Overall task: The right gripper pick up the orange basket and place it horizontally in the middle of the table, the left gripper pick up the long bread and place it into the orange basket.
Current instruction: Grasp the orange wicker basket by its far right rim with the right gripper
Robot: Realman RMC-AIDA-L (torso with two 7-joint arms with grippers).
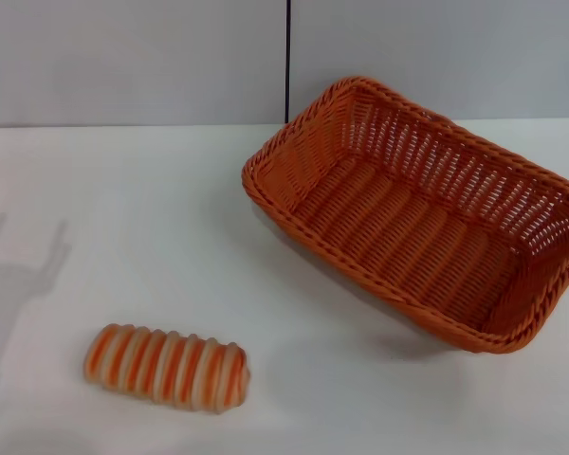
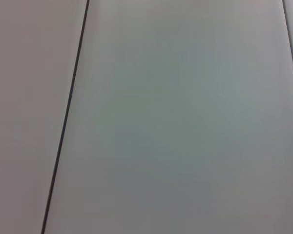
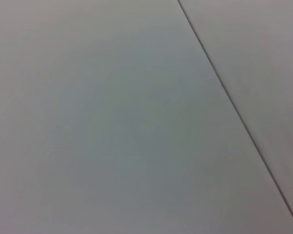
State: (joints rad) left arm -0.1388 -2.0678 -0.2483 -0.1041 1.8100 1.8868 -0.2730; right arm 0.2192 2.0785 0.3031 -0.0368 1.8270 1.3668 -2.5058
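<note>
orange woven basket, orange-and-cream striped bread, white table

No text, label, brand, number or sign can be read anywhere in these views. The orange basket at the right of the head view shows only plain weave, the long bread at the lower left shows only stripes, and the table is unmarked. Both wrist views show only plain grey panels with a thin dark seam, carrying no writing.
</note>
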